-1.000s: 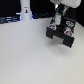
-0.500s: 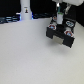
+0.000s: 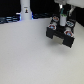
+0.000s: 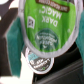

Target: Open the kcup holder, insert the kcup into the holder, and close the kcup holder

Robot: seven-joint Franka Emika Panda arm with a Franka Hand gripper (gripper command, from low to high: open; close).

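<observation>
Holding the kcup point(image 4: 47, 27) between my teal fingers point(image 4: 12, 40), I have it pinched at its sides, its green lid facing my wrist camera and filling most of that view. White letters on the lid read "DARK MAGIC", with smaller print around them too blurred to make out. Past the lid's edge sits a second pod point(image 4: 39, 61), dark-topped, already seated in a round slot of the holder point(image 3: 61, 35). So the tray lies straight beyond the kcup along my approach line, and I judge the free slot is just beside that seated pod, though the lid hides it. In the exterior view my gripper point(image 3: 60, 15) hangs over the black holder on the white table point(image 3: 30, 55), near that view's right. A robot arm's white upright base stands well apart, toward that view's left.
</observation>
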